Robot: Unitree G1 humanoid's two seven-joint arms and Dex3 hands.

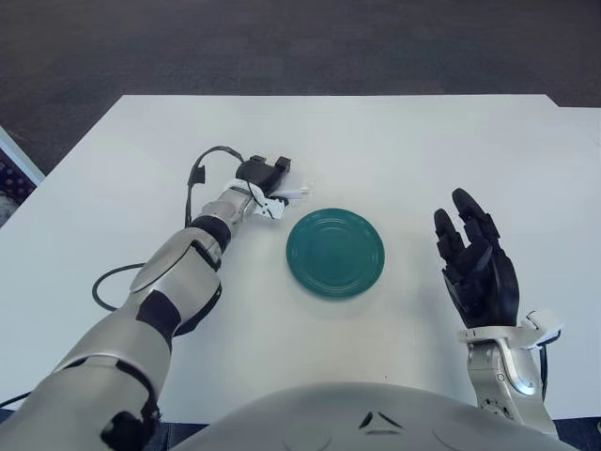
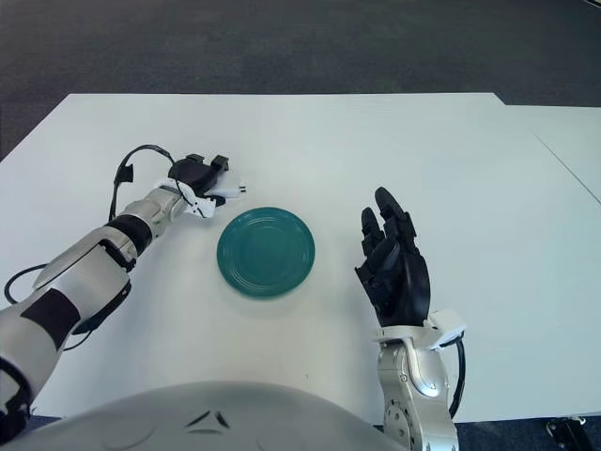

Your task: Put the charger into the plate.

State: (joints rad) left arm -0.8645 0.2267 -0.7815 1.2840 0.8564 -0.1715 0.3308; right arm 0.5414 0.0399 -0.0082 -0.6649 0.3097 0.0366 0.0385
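Table (image 1: 394,141): white, you see dark carpet (image 1: 282,42) beyond it.
Left hand (image 1: 260,175): closing around the charger (image 1: 282,195).
Plate (image 1: 335,253): just right of it.
Right hand (image 1: 479,268): fingers spread, empty.

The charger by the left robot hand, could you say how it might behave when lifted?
The charger looks small and rigid, so probably light in the left robot hand. Its smooth white casing may slip. Its elongated shape should lie flat in the green plate rather than roll.
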